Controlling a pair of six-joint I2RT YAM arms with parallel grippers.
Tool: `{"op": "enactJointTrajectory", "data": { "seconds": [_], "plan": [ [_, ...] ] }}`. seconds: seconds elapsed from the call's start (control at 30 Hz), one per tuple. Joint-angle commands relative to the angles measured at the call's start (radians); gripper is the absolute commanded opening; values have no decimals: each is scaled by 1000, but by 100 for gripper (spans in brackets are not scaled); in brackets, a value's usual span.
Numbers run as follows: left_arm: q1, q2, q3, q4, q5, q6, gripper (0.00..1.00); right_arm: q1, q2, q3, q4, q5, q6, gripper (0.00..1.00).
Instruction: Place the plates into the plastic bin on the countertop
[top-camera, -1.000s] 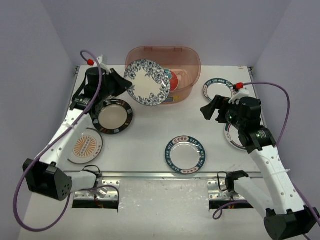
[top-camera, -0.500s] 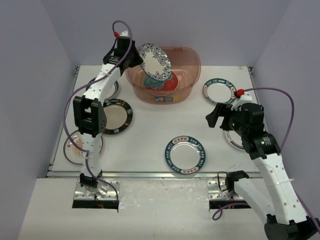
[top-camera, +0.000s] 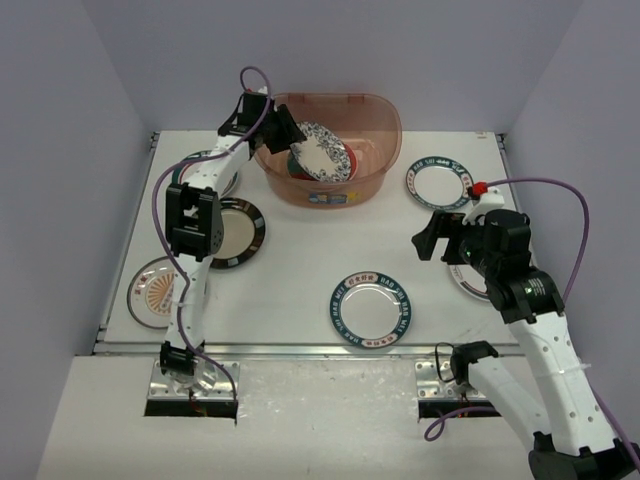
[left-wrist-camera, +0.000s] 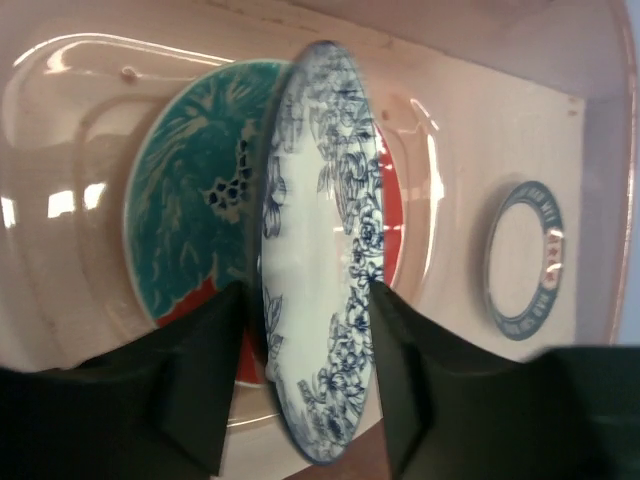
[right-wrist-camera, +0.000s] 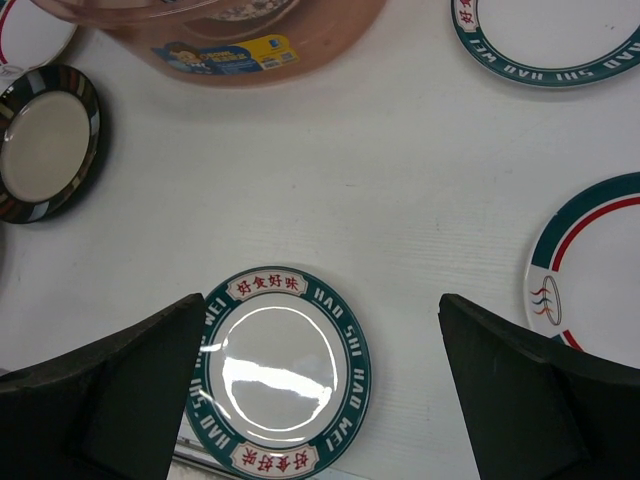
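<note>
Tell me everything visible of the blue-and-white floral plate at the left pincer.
The blue-and-white floral plate is round, glossy, ceramic-looking: white centre, dense blue flower border. It stands tilted on edge inside the reddish plastic bin, over the red-teal plate lying on its floor. The left pincer straddles its rim with parted jaws; contact is unclear.

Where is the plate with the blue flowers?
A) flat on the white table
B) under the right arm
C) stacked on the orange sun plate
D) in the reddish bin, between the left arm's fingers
D: the left wrist view shows the blue-flowered plate tilted between the left gripper fingers, inside the plastic bin, in front of the red-teal plate.
</note>
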Motion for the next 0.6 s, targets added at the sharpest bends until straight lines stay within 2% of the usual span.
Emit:
{"op": "enactJointTrajectory", "data": {
  "seconds": [0.0, 0.03, 0.07, 0.33, 0.57],
  "plan": [
    [9, -36, 36, 131, 16, -40, 77, -3, -10, 13, 23, -12, -28, 99],
    [9, -39, 32, 122, -1, -36, 95, -2, -4, 11, 23, -14, -28, 99],
    [9, -41, 32, 114, -10, -30, 100, -3, 1, 10, 24, -17, -28, 99],
    [2, -45, 70, 44, -91, 21, 100, -2, 36, -10, 51, -63, -17, 99],
    [-32, -14, 111, -16, -227, 112, 100, -2, 17, -7, 53, -72, -13, 99]
  ]
}}
